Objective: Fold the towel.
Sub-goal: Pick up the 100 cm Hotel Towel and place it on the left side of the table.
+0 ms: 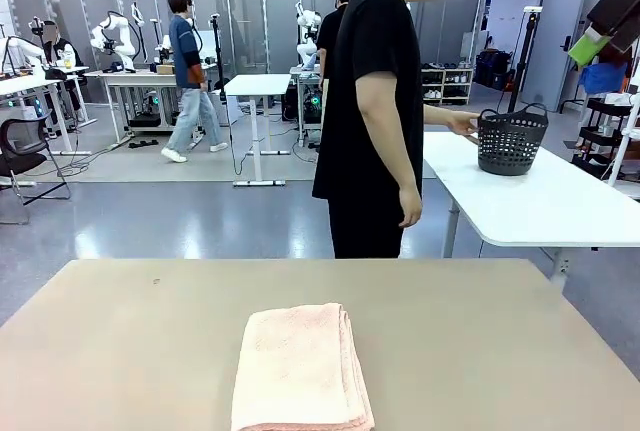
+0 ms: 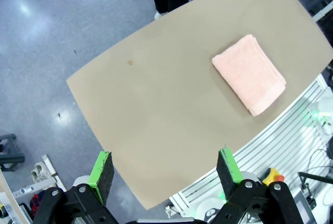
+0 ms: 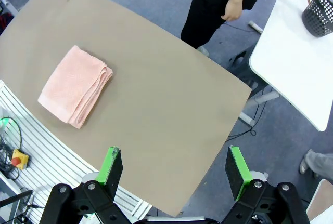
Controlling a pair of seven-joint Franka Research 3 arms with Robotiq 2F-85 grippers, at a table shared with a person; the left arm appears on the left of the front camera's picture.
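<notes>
- Looking across the tan table (image 1: 480, 331) from the front camera, I see the towel (image 1: 300, 366) lying folded into a thick rectangle at 6 o'clock, close to my edge of the tabletop and running off the bottom of the picture.
- From the left wrist camera, the left gripper (image 2: 165, 174) hangs high above the table with its green-padded fingers (image 2: 102, 169) spread wide and nothing between them; the towel (image 2: 250, 73) lies at about 2 o'clock, well apart from the fingers.
- From the right wrist camera, the right gripper (image 3: 175, 171) is likewise high over the table, jaws wide and holding nothing; the towel (image 3: 73, 86) lies at about 10 o'clock, with its stacked layers showing along one long side.
- I see a person in a black shirt (image 1: 370, 101) standing at 12 o'clock, just beyond the table's far edge, turned sideways.
- One of the person's hands (image 1: 464, 123) reaches toward 2 o'clock and touches a dark perforated basket (image 1: 511, 141) that stands upright on a white table (image 1: 560, 201).
- The other hand (image 1: 408, 208) hangs loose at the person's side.
</notes>
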